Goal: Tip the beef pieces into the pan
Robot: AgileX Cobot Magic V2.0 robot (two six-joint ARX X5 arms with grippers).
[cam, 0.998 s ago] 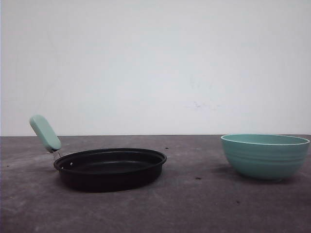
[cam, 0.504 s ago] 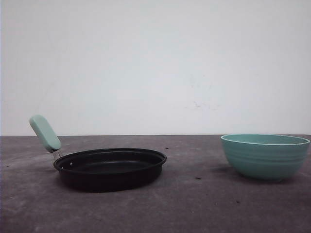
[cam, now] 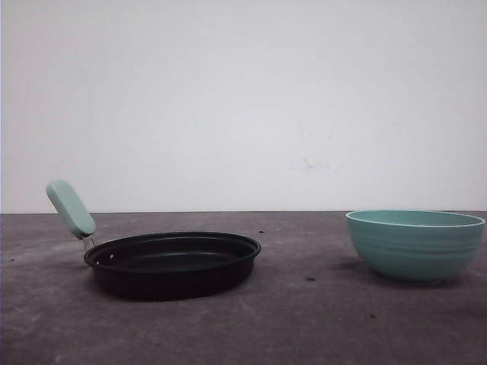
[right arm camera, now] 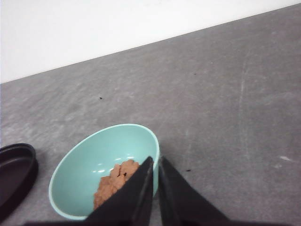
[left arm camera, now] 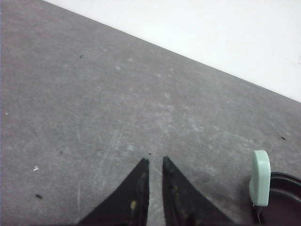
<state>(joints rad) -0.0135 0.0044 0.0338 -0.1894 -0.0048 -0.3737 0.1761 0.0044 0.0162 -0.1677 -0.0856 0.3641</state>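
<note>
The black pan [cam: 173, 262] sits on the table at the left, its mint-green handle [cam: 70, 207] angled up and to the left. At the right stands a teal ribbed bowl [cam: 415, 243]. In the right wrist view the bowl [right arm camera: 89, 160] holds a small heap of orange-brown beef pieces [right arm camera: 113, 183]. My right gripper [right arm camera: 156, 159] is above and short of the bowl, shut and holding nothing, with its tips lined up with the right rim. My left gripper [left arm camera: 154, 160] is shut over bare table, and the pan handle [left arm camera: 260, 176] lies off to its side.
The grey table [cam: 304, 319] is scuffed and has a few dark specks. A plain white wall [cam: 243, 99] stands behind it. A wide strip of table separates pan and bowl. The pan's edge [right arm camera: 14, 169] shows beside the bowl in the right wrist view.
</note>
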